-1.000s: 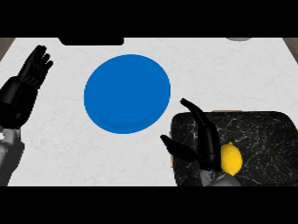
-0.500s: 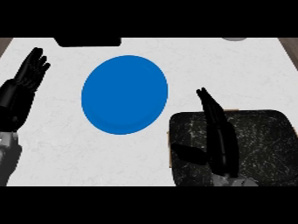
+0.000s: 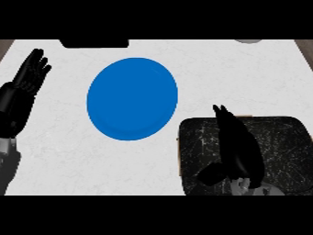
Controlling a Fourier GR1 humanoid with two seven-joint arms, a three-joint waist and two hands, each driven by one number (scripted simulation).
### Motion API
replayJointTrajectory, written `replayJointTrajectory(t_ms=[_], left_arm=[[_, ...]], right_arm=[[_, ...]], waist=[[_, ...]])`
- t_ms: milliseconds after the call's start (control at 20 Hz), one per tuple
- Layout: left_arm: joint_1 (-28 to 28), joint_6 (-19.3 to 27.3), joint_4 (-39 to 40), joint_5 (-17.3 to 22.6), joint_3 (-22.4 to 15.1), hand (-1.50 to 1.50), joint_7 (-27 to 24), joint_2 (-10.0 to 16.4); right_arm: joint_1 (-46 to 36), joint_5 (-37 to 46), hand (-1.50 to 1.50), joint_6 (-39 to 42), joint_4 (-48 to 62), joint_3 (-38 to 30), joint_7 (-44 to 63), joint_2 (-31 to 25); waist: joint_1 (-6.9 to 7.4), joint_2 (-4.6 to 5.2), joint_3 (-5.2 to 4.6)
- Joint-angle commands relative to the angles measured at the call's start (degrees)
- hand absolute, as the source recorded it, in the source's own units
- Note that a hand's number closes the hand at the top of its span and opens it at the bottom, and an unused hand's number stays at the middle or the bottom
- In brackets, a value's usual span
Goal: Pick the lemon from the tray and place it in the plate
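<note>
- Right hand (image 3: 242,153) has its fingers straight, with the dark tray (image 3: 287,137) under them.
- Blue plate (image 3: 132,98) lies left of those fingertips, apart.
- Left hand (image 3: 19,96) rests open at the left edge, fingers up.

The round blue plate (image 3: 131,98) is lying flat on the white tabletop (image 3: 70,160), just beside the tray's far left corner, not touching it. The black, white-veined tray (image 3: 287,137) is sitting at the lower right. The lemon is staying hidden there under the right hand (image 3: 243,158).
</note>
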Motion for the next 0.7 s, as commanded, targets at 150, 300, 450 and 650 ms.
replayJointTrajectory(t_ms=[150, 300, 450, 650], left_arm=[[-1.16, 1.27, -1.8, -0.94, -0.54, 0.0, 2.13, -1.09], [-0.34, -0.97, -2.19, 0.74, 0.51, 0.0, 1.57, -0.18], [-1.65, 0.58, -1.66, -0.82, -0.3, 0.0, 2.21, -1.49], [0.91, -0.51, -3.51, 0.11, 0.14, 0.0, 3.12, -0.83]], right_arm=[[-2.03, -6.0, -1.5, 18.19, -4.07, -1.97, 16.47, 2.76], [-1.69, -6.9, -1.5, 19.63, -3.42, -4.74, 16.19, 1.04], [-2.17, -4.59, -1.5, 20.76, -3.68, -2.99, 18.26, 2.43], [0.32, -1.93, -1.5, 21.1, -0.55, -4.24, 17.52, 0.74]], waist=[[0.35, 0.23, 0.22], [0.56, 0.27, 0.22], [0.42, 0.25, 0.23], [0.89, 0.19, 0.23]])
